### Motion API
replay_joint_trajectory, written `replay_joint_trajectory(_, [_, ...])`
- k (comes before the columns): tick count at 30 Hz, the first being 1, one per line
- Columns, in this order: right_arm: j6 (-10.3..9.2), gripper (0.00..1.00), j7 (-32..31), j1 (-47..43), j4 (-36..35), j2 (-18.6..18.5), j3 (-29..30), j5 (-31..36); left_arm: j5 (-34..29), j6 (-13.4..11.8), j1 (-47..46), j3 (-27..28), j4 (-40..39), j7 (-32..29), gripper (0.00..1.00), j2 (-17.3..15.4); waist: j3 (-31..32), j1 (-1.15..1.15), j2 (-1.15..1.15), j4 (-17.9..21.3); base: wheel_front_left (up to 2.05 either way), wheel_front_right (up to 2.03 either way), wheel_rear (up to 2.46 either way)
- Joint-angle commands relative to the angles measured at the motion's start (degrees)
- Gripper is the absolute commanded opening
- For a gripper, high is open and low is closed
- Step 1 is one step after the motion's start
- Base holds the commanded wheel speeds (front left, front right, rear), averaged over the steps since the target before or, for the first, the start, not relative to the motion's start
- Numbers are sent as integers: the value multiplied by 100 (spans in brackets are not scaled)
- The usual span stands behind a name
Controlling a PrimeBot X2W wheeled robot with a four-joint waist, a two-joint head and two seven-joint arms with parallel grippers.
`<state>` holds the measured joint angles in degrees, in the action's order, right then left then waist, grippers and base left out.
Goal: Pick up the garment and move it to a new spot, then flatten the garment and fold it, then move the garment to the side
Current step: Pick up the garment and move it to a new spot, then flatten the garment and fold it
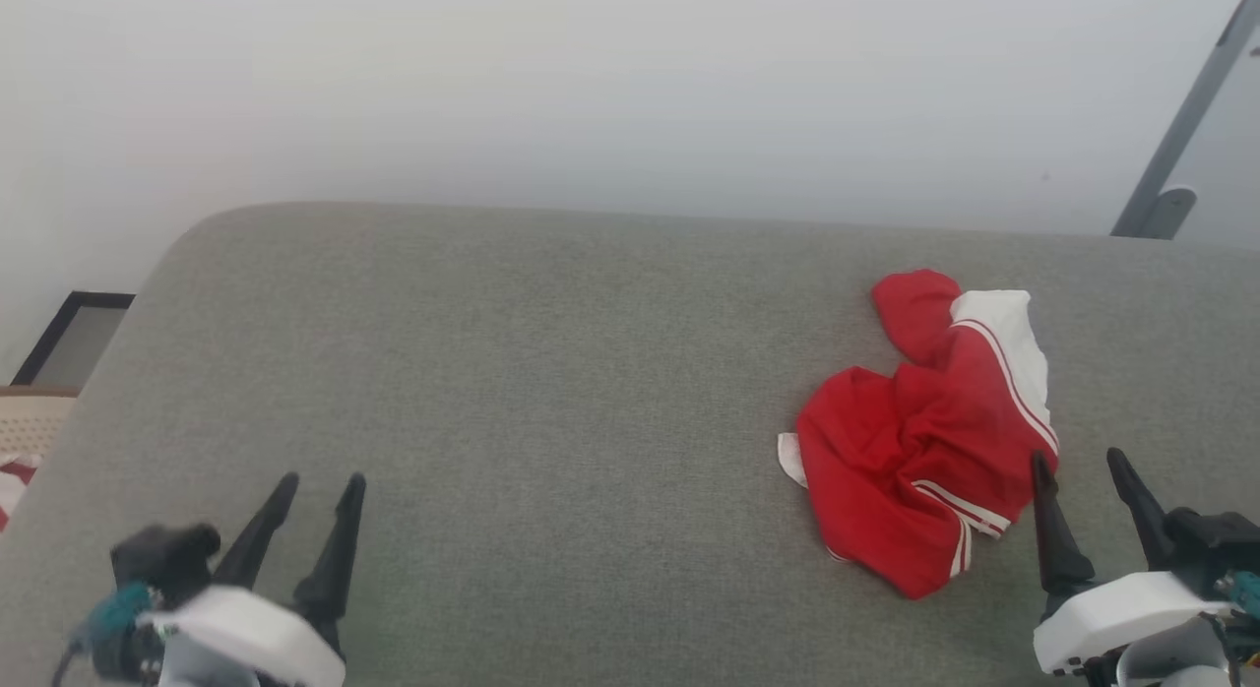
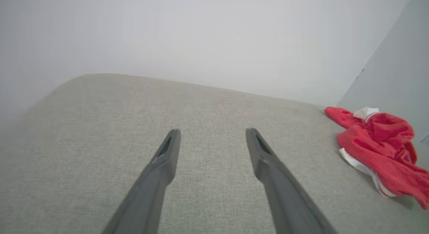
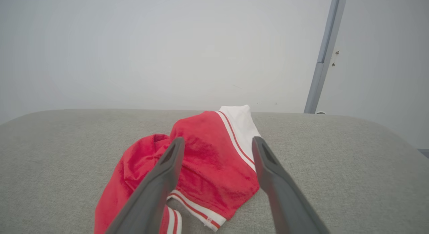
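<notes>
The garment (image 1: pixel 925 431), a bright-red shirt with white sleeves and striped trim, lies crumpled at the right of the grey cushioned surface (image 1: pixel 551 372). My right gripper (image 1: pixel 1080 464) stands open just right of its lower edge, nothing between the fingers; in the right wrist view the garment (image 3: pixel 207 167) lies just beyond and between the parted fingers of that gripper (image 3: pixel 218 141). At the lower left my left gripper (image 1: pixel 323 485) is open and far from the shirt. The left wrist view has the left gripper (image 2: pixel 212 133) over bare fabric, with the garment (image 2: pixel 378 143) far to its right.
A white wall rises behind the surface. A grey metal post (image 1: pixel 1181 126) leans at the back right. Beyond the surface's left edge sit a dark frame (image 1: pixel 69 338) and a pale basket (image 1: pixel 30 421). The surface's left and middle are bare fabric.
</notes>
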<state>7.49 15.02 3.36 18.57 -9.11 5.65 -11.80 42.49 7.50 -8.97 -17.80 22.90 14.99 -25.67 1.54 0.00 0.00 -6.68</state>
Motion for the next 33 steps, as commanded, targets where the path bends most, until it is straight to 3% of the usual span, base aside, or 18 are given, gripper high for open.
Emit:
replay_joint_trajectory(1, [0,100,-15,-75,-42,2,0,-40,-279,-14,237,242,-149,26,100,131,21,0,0,36,0,0,0])
replay_joint_trajectory(7, [0,100,-33,-98,-221,7,1,-37,-1526,-18,968,1297,-850,27,100,603,101,0,0,189,0,0,0])
replay_joint_trajectory(14, [0,100,-100,-59,-477,50,-24,-19,-2125,-16,1336,1853,-1035,27,100,972,84,0,0,329,0,0,0])
replay_joint_trajectory(21, [0,100,-127,-84,-482,106,-34,1,-2320,-8,1413,1953,-1023,27,100,1191,61,0,0,326,0,0,0])
replay_joint_trajectory(33, [0,100,-126,39,-434,83,-116,-25,-2373,-6,1450,1884,-1078,27,100,1224,33,0,0,336,0,0,0])
